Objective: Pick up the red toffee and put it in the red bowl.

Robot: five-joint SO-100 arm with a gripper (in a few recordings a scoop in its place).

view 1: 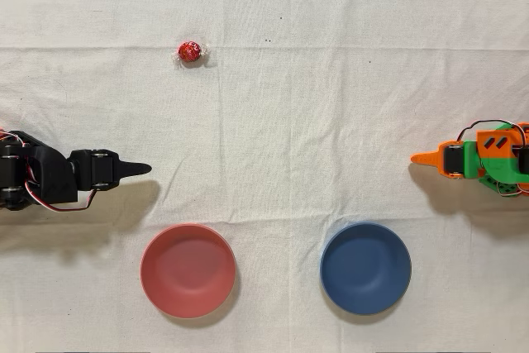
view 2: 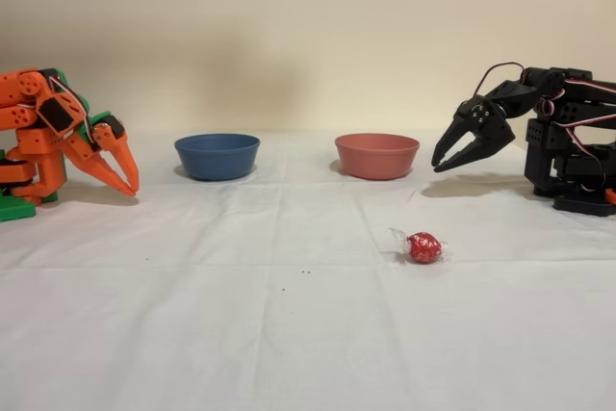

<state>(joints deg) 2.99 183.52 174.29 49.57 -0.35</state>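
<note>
Small round red toffee (view 1: 189,52) in shiny red foil with clear twisted wrapper ends, lying alone on the white cloth-covered bench (view 1: 331,97), touched by nothing. In the overhead view, well above and slightly right of the black arm's hand (view 1: 140,169); in the fixed view, the toffee (view 2: 423,247) nearer the camera than both bowls, below and a little right of the red one.

Round, shallow, matte salmon-red plastic bowl (view 1: 188,270) upright on the bench, nothing inside, just below and right of the hand's tip in the overhead view. Round dark blue plastic bowl (view 1: 365,268) of like size beside it, apart, likewise holding nothing.

Black arm's hand (view 2: 452,158) raised off the cloth in the fixed view, pointing down and toward the red bowl (view 2: 376,155), fingers shut, gripping nothing. From overhead, fingers merging into a single dark point, with no gap showing there.

Idle orange arm (view 2: 67,137) at the opposite end of the bench, near the blue bowl (view 2: 217,156), tips lowered toward the cloth.
</note>
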